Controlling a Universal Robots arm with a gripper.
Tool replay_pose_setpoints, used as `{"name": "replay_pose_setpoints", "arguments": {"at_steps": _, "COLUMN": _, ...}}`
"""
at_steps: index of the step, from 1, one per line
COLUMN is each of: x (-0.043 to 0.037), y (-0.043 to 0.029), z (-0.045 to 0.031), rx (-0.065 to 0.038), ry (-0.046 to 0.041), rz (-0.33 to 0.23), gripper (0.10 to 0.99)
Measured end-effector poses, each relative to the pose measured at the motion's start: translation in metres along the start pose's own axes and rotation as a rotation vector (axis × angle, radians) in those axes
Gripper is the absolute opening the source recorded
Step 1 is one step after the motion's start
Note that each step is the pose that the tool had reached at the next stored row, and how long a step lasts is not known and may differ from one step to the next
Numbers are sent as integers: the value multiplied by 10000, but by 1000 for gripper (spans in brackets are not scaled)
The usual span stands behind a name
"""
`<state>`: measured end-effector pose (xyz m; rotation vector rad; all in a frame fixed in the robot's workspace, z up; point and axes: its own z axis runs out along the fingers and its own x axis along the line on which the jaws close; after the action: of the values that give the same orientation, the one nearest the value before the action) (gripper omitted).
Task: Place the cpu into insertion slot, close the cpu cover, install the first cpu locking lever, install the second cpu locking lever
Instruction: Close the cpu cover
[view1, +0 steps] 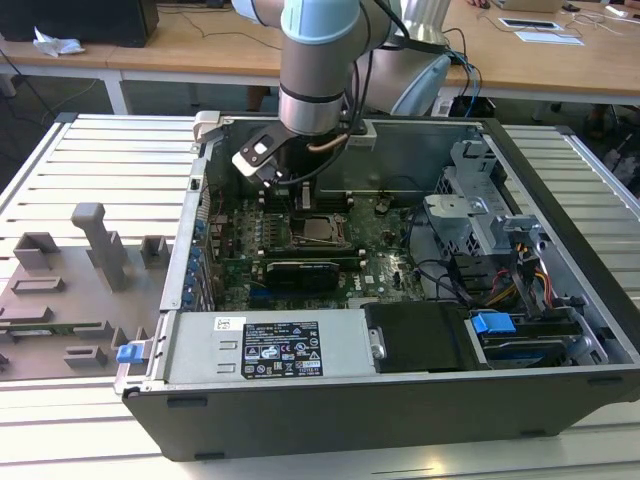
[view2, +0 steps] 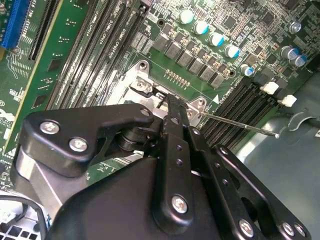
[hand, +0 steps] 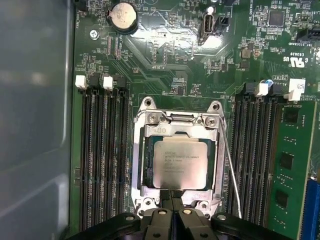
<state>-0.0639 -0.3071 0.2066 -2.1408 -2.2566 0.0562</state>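
Observation:
The cpu (hand: 180, 164), a silver-grey square chip, lies in the insertion slot (hand: 146, 165) on the green motherboard; it also shows in the exterior view as the cpu (view1: 322, 232). The cpu cover (hand: 139, 150), a metal frame plate, lies flat around the chip. My gripper (hand: 172, 196) is shut, with its two black fingers pressed together at the socket's edge. In the second wrist view the gripper (view2: 172, 102) tip touches the frame's rim. A thin wire locking lever (hand: 231, 175) slants free beside the socket; a second lever (view2: 240, 125) sticks out sideways.
Long black memory slots (hand: 102, 165) flank the socket on both sides. The open computer case wall (view1: 400, 150), a drive cage (view1: 480, 215) with cables and a power supply (view1: 270, 345) surround the board. A grey fixture plate (view1: 70, 290) lies at the exterior view's left.

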Motion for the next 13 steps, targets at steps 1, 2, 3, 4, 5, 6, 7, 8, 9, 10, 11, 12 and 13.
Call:
{"name": "replay_pose_setpoints", "arguments": {"at_steps": 1, "x": 0, "y": 0, "z": 4, "rx": -1, "ry": 1, "rz": 0, "gripper": 106}}
{"name": "replay_pose_setpoints", "arguments": {"at_steps": 2, "x": 0, "y": 0, "z": 10, "rx": 1, "ry": -2, "rz": 0, "gripper": 106}}
{"name": "replay_pose_setpoints", "arguments": {"at_steps": 3, "x": 0, "y": 5, "z": 10, "rx": 0, "ry": 0, "rz": -3, "gripper": 106}}
{"name": "replay_pose_setpoints", "arguments": {"at_steps": 4, "x": 0, "y": 24, "z": 11, "rx": -2, "ry": 3, "rz": -5, "gripper": 106}}
{"name": "replay_pose_setpoints", "arguments": {"at_steps": 5, "x": -2, "y": 47, "z": 9, "rx": -2, "ry": 1, "rz": -9, "gripper": 106}}
{"name": "replay_pose_setpoints", "arguments": {"at_steps": 6, "x": -5, "y": 86, "z": 6, "rx": 0, "ry": 0, "rz": -16, "gripper": 106}}
{"name": "replay_pose_setpoints", "arguments": {"at_steps": 7, "x": -6, "y": 102, "z": 5, "rx": 0, "ry": 2, "rz": -18, "gripper": 106}}
{"name": "replay_pose_setpoints", "arguments": {"at_steps": 8, "x": -7, "y": 119, "z": 5, "rx": 0, "ry": 4, "rz": -19, "gripper": 106}}
{"name": "replay_pose_setpoints", "arguments": {"at_steps": 9, "x": -7, "y": 134, "z": 4, "rx": -1, "ry": 6, "rz": -20, "gripper": 106}}
{"name": "replay_pose_setpoints", "arguments": {"at_steps": 10, "x": -9, "y": 164, "z": -14, "rx": -2, "ry": 10, "rz": -23, "gripper": 106}}
{"name": "replay_pose_setpoints", "arguments": {"at_steps": 11, "x": -10, "y": 185, "z": -36, "rx": 1, "ry": 11, "rz": -23, "gripper": 106}}
{"name": "replay_pose_setpoints", "arguments": {"at_steps": 12, "x": -10, "y": 207, "z": -40, "rx": 5, "ry": 12, "rz": -22, "gripper": 106}}
{"name": "replay_pose_setpoints", "arguments": {"at_steps": 13, "x": -12, "y": 235, "z": -42, "rx": 18, "ry": 12, "rz": -21, "gripper": 106}}
